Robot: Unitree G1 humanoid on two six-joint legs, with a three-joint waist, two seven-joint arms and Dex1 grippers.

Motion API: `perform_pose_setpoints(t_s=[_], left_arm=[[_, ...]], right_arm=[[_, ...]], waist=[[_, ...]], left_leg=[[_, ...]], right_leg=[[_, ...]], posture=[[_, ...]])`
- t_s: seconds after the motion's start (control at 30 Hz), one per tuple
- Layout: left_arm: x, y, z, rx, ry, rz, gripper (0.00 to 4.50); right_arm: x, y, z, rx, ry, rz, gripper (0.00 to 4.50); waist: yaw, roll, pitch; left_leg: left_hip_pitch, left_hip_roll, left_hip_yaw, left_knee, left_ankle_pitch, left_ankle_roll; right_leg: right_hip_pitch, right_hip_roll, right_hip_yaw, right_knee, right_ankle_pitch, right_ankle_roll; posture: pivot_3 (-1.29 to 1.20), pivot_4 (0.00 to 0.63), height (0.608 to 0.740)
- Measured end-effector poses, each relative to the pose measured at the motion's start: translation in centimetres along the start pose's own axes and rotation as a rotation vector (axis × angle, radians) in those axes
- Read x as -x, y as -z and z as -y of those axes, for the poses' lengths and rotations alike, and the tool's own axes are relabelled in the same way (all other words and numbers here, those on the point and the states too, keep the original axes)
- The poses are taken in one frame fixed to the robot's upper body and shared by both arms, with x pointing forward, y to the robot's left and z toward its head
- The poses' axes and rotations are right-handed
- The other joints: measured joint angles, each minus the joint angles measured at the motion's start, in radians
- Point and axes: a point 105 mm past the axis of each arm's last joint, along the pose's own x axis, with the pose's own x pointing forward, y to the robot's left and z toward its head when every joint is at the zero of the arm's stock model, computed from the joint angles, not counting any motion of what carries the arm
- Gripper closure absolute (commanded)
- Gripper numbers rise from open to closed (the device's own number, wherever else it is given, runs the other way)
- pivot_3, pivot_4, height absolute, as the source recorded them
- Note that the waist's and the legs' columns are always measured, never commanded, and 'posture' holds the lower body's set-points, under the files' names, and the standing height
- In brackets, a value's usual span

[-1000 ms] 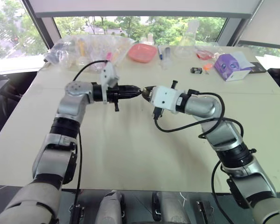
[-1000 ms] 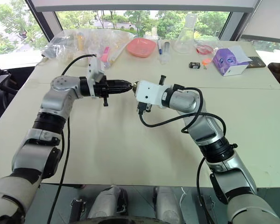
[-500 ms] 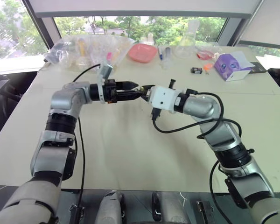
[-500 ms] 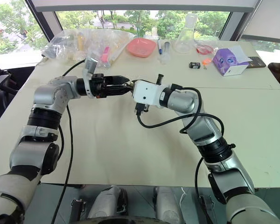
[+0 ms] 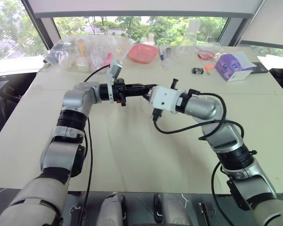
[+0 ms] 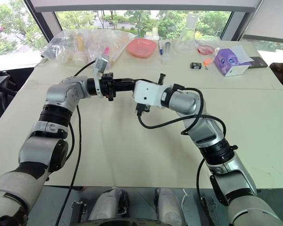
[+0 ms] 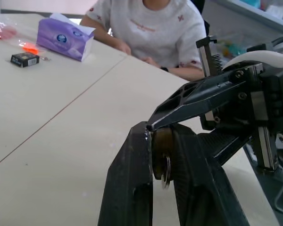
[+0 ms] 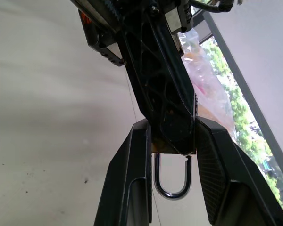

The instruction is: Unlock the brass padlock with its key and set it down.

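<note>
My two head eyes look forward and down over the table (image 5: pixel 132 155) toward its far window edge. My wrist cameras sit close behind their fingers, both sharing the brass padlock (image 7: pixel 161 149).

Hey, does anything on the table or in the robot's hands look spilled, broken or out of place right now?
Nothing stands out. The brass padlock is pinched between both hands above the table, its shackle intact. The purple tissue pack, pink tray and plastic bags sit undisturbed at the far edge.
</note>
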Motion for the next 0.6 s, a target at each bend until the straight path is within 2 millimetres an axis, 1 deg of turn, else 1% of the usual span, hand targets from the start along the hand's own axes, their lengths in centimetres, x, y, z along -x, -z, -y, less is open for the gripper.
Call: perform_pose_setpoints(t_s=[0.17,0.2,0.23,0.27,0.37,0.4,0.47,0.53,0.6], left_arm=[[0.1,0.0,0.0,-0.002,0.001,-0.002,4.46],[0.1,-0.1,0.0,-0.006,-0.001,-0.002,4.46],[0.3,-0.1,0.0,-0.015,-0.008,-0.006,4.46],[0.6,-0.1,-0.2,-0.018,-0.023,-0.009,4.46],[1.2,0.2,-0.5,-0.003,-0.048,-0.005,4.46],[1.3,0.3,-0.5,0.005,-0.052,0.002,4.46],[1.7,0.2,-0.5,0.028,-0.062,0.029,4.46],[2.0,0.0,-0.4,0.053,-0.061,0.051,4.46],[2.1,-0.4,-0.1,0.081,-0.047,0.086,4.46]], right_arm=[[0.0,-0.1,0.0,0.005,0.0,-0.001,3.81],[0.0,-0.1,-0.1,0.004,-0.001,0.0,2.7],[-0.1,-0.2,-0.2,-0.003,-0.008,0.005,2.38],[-0.1,-0.2,-0.2,-0.008,-0.01,0.009,1.77],[0.3,0.1,0.0,-0.023,-0.005,-0.006,0.24],[0.5,0.3,0.0,-0.035,0.006,-0.016,0.05],[1.3,0.7,0.3,-0.114,0.049,-0.028,0.05],[2.3,0.7,0.9,-0.26,0.125,-0.009,0.05],[2.9,0.0,2.0,-0.398,0.218,0.04,0.05]], waist=[[0.001,0.0,0.0],[0.001,0.0,0.0],[0.001,0.0,0.0],[0.001,0.0,0.0],[0.001,0.0,0.0],[0.003,0.0,0.0],[0.005,0.0,0.0],[0.004,0.0,0.0],[0.003,0.0,0.0]], left_leg=[[0.0,0.0,0.0,0.0,0.0,0.0],[0.0,0.0,0.0,0.0,0.0,0.0],[0.0,0.0,0.0,0.0,0.0,0.0],[0.0,0.0,0.0,0.0,0.0,0.0],[0.0,0.0,0.0,0.0,0.0,0.0],[0.0,0.0,0.0,0.0,0.0,0.0],[0.0,0.0,0.0,0.0,0.0,0.0],[-0.001,0.0,-0.001,0.0,0.0,0.0],[0.0,0.0,-0.001,0.0,0.0,0.0]], right_leg=[[0.0,0.0,0.0,0.0,0.0,0.0],[0.0,0.0,0.0,0.0,0.0,0.0],[0.0,0.0,0.0,0.0,0.0,0.0],[0.0,0.0,0.0,0.0,0.0,0.0],[0.0,0.0,0.0,0.0,0.0,0.0],[0.0,0.0,0.0,0.0,0.0,0.0],[0.0,-0.001,0.0,0.0,0.0,0.0],[0.0,0.0,0.0,0.0,0.0,0.0],[0.0,0.0,0.0,0.0,0.0,0.0]], posture=[[0.0,0.15,0.733],[0.0,0.15,0.733],[0.0,0.15,0.733],[0.0,0.15,0.733],[0.0,0.15,0.733],[0.0,0.15,0.733],[0.0,0.15,0.733],[0.0,0.15,0.733],[0.0,0.15,0.733]])
